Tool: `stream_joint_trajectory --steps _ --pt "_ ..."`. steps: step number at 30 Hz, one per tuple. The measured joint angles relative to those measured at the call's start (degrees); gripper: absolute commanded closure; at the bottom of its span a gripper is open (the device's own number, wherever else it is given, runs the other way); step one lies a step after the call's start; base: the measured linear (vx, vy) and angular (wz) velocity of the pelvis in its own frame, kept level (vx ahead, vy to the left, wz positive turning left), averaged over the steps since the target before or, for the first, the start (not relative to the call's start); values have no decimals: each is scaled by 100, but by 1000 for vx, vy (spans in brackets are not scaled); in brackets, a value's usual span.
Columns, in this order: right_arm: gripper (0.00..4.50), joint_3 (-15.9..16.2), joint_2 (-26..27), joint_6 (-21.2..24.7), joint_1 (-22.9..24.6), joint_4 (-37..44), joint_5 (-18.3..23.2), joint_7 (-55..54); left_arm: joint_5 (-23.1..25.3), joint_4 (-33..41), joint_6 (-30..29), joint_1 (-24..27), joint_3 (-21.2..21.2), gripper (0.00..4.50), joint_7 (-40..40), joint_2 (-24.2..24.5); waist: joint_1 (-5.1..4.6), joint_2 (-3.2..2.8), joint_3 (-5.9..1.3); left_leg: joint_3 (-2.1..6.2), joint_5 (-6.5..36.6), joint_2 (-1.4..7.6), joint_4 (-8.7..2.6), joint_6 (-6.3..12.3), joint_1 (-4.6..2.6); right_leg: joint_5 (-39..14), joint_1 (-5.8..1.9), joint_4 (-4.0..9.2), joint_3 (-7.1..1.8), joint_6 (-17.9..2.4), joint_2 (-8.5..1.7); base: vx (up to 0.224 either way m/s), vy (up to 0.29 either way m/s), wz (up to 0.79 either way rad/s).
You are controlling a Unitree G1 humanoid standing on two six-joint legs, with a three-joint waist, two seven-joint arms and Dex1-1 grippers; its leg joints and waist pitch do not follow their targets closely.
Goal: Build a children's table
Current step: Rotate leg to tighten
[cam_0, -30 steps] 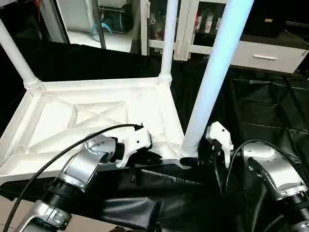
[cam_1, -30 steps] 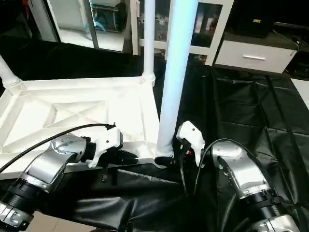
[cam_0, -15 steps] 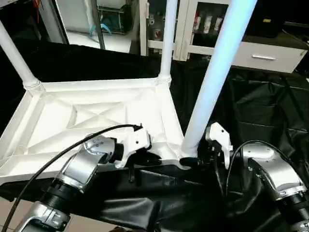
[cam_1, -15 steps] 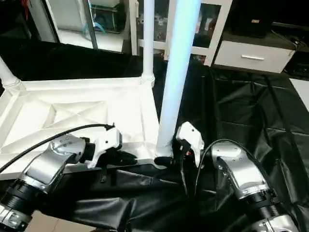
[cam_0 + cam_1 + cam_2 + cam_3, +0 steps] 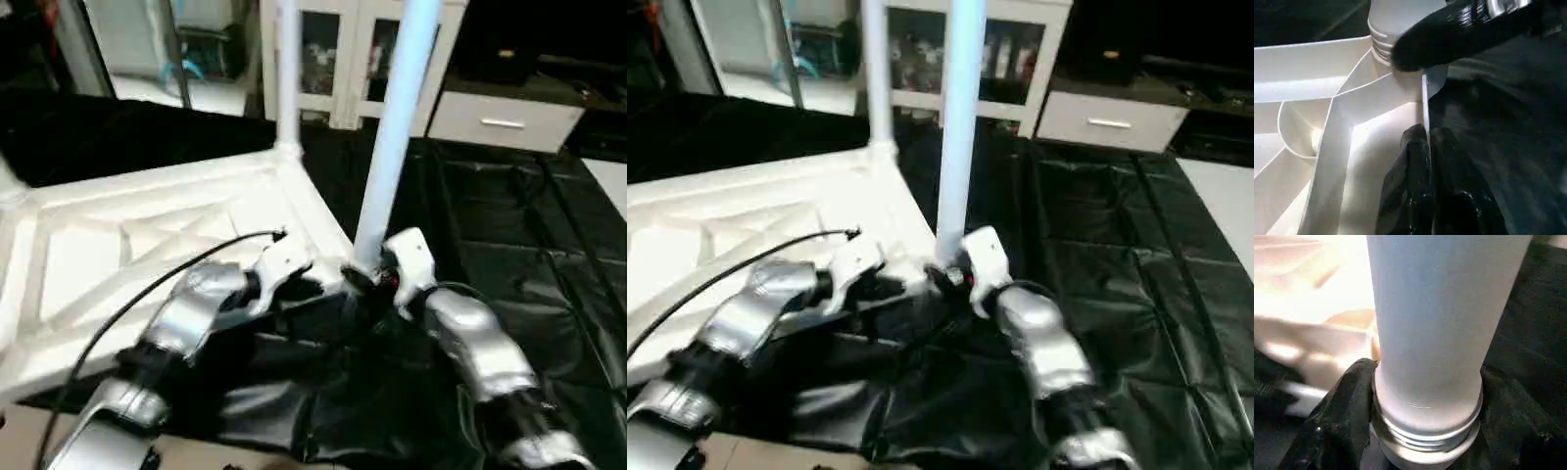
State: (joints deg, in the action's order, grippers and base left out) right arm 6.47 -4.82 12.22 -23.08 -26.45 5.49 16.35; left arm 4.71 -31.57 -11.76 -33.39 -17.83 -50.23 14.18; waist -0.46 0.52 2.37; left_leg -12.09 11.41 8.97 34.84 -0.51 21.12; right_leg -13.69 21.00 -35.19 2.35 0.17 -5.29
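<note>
The children's table lies upside down: its white ribbed tabletop (image 5: 127, 245) fills the left half of the black cover. One white leg (image 5: 286, 78) stands in the far corner socket. A second leg (image 5: 392, 147) rises from the near right corner socket. My right gripper (image 5: 361, 281) is shut on that leg's base, with a black finger (image 5: 1347, 401) on each side just above the threaded collar. Beside it, my left gripper (image 5: 309, 286) is shut on the tabletop's thin near rim (image 5: 1425, 98), close to the same socket.
The black-covered work table (image 5: 509, 225) stretches away to the right of the tabletop. White cabinets and a drawer unit (image 5: 500, 122) stand behind it. A black cable (image 5: 176, 274) arcs over my left forearm. The work table's front edge and the floor (image 5: 29, 431) lie just below my arms.
The camera has swung, shifting the whole picture left. My right forearm has turned in closer to the near leg's base, and that leg leans less to the right. My left gripper keeps its hold.
</note>
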Motion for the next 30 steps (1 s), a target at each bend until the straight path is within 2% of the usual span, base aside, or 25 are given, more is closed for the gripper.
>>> stream_joint_trajectory --steps 6,11,12,15,17,20,21,23,26,28,30 --pt "177 -191 512 -190 -422 -662 -227 -1487 172 -750 240 -428 10 450 564 -397 31 2 -1 -2 0 -19 0 1 1 31 10 28 -18 -52 -3 0 0 0" --pt "177 -359 537 -599 -466 -879 -246 -1247 192 -929 434 -546 0 450 596 -432 88 3 -2 -2 0 -20 -7 1 23 99 -2 25 -18 -67 -4 0 0 0" --pt "121 -390 502 -640 -432 -844 -172 -1111 201 -927 465 -548 -5 450 585 -429 102 2 -2 -2 0 -19 -15 1 25 100 2 26 -15 -65 -4 0 0 0" --pt "101 -426 319 -673 -219 -545 109 -533 236 -919 587 -548 -11 450 491 -382 186 -9 3 -3 -1 -15 -35 2 26 94 12 27 -7 -55 -3 0 0 0" --pt "73 -464 170 -586 -79 -235 320 -226 236 -914 639 -549 -12 450 446 -353 221 -19 7 -3 -2 -9 -41 2 27 91 19 25 -5 -50 1 0 0 0" --pt "54 -491 -150 -264 113 437 755 522 237 -896 705 -537 -28 450 385 -302 232 -25 14 -4 -2 -6 -43 2 30 91 26 23 -4 -48 3 0 0 0" --pt "54 -491 -324 -133 173 662 879 828 235 -850 710 -509 -45 450 343 -263 235 -26 14 -4 -2 -5 -43 2 31 91 27 23 -5 -48 4 0 0 0" --pt "22 -491 -723 101 295 1093 1113 1452 221 -726 724 -436 -59 450 239 -175 234 -25 14 -5 -2 -5 -43 1 31 90 25 26 -6 -46 4 0 0 0" --pt "14 -363 -1280 331 461 1494 1266 2207 169 -514 733 -316 -71 450 9 -64 234 -32 19 -6 -1 -5 -46 1 34 89 28 31 -6 -45 3 0 0 0" --pt "7 -167 -1923 492 659 1718 1265 2818 82 -165 754 -122 -119 450 -350 117 254 -45 28 -7 0 -5 -52 1 40 88 28 43 -3 -44 3 0 0 0" --pt "7 -117 -2225 553 782 1759 1212 3134 16 25 761 2 -128 450 -618 260 258 -46 30 -7 0 -5 -56 1 40 86 32 42 0 -41 4 0 0 0"
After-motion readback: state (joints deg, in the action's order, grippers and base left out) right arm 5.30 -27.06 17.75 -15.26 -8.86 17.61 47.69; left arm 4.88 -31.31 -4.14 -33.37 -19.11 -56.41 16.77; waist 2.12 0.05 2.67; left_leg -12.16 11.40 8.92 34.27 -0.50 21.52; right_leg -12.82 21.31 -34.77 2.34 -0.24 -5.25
